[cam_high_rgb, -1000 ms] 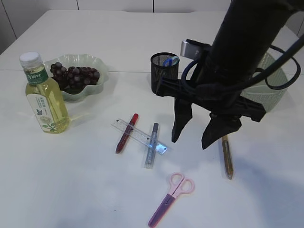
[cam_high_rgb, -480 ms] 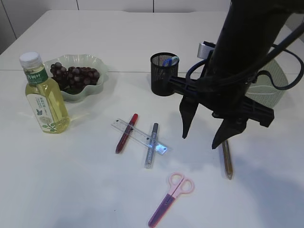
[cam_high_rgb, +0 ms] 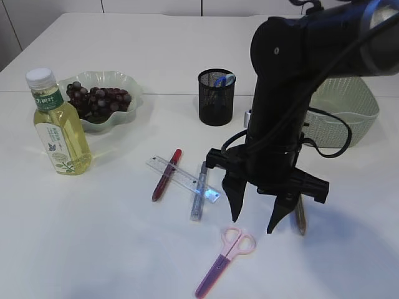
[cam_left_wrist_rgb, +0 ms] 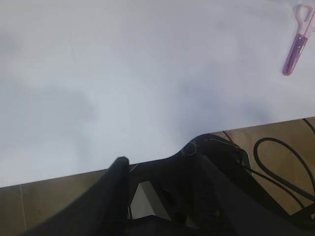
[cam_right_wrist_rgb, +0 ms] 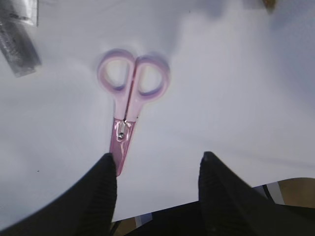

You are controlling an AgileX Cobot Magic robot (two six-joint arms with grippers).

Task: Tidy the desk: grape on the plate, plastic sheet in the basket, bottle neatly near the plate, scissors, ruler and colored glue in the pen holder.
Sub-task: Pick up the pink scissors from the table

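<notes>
Plain white table (cam_high_rgb: 112, 249) with a pale wall behind it, and brownish floor plus some black cables show past the table edge in the left wrist view. The right gripper (cam_high_rgb: 254, 225) hangs low with its jaws apart and nothing in them, tips just above the pink-handled scissors (cam_high_rgb: 223, 260), which lie flat right in front of it, rings toward the gripper. The left gripper (cam_left_wrist_rgb: 162, 172) sits off near the table's edge, jaws also apart and empty.
</notes>
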